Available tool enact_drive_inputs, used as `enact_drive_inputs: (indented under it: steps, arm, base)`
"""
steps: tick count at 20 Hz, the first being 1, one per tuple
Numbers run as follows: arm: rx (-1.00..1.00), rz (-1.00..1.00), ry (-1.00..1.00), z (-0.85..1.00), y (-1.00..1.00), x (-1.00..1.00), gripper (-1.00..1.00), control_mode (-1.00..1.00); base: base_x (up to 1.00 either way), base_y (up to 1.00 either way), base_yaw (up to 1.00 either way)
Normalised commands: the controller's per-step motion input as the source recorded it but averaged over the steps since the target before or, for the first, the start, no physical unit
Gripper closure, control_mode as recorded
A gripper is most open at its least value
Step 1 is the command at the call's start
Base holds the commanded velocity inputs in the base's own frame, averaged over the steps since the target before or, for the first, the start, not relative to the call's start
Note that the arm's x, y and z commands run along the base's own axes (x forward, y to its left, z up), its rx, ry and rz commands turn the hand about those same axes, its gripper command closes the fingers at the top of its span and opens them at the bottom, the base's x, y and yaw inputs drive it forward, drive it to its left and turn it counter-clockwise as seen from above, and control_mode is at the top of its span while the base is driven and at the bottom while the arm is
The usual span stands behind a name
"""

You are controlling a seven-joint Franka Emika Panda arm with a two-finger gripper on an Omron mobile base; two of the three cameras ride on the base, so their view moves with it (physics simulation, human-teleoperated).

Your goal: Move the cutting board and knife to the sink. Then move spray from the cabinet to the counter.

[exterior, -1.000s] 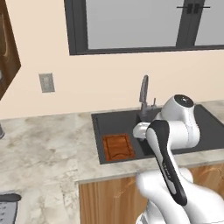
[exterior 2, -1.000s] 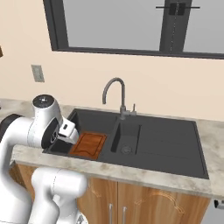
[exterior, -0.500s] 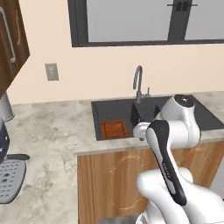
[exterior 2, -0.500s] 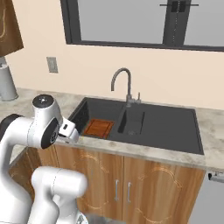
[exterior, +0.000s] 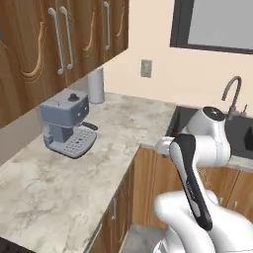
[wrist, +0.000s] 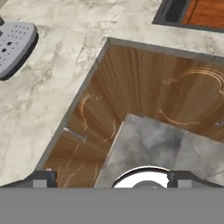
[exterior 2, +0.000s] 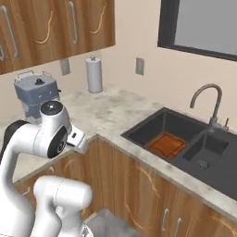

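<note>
right base view: wall cabinet (exterior 2: 55, 28) top L, doors shut | coffee machine (exterior 2: 34, 92) + paper roll (exterior 2: 94, 74) on counter (exterior 2: 115, 113) | cutting board (exterior 2: 167, 144) flat in sink (exterior 2: 185, 148), L basin | hand view: gripper (wrist: 111, 178) tips wide apart, holding nothing, over floor by counter corner

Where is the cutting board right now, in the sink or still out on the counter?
In the sink. The right base view shows the cutting board lying flat on the bottom of the left basin of the sink, below the counter rim.
</note>
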Motion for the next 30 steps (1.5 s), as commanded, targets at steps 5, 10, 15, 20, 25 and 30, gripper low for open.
enact_drive_inputs:
  steps: [5,10,15,20,25,30]
  arm:
    - [0.0,0.0,0.0,0.0,0.0,0.0,-1.0,1.0]
    - [0.0,0.0,0.0,0.0,0.0,0.0,-1.0,1.0]
    - [0.0,0.0,0.0,0.0,0.0,0.0,-1.0,1.0]
    - [0.0,0.0,0.0,0.0,0.0,0.0,-1.0,1.0]
    - [0.0,0.0,0.0,0.0,0.0,0.0,-1.0,1.0]
    - [0.0,0.0,0.0,0.0,0.0,0.0,-1.0,1.0]
  base:
    - [-0.2,-0.03,1.0]
    - [-0.18,0.08,0.84]
    - [-0.11,0.35,0.5]
    - [-0.05,0.46,0.44]
    - [-0.12,0.68,0.24]
    - [-0.1,0.69,0.21]
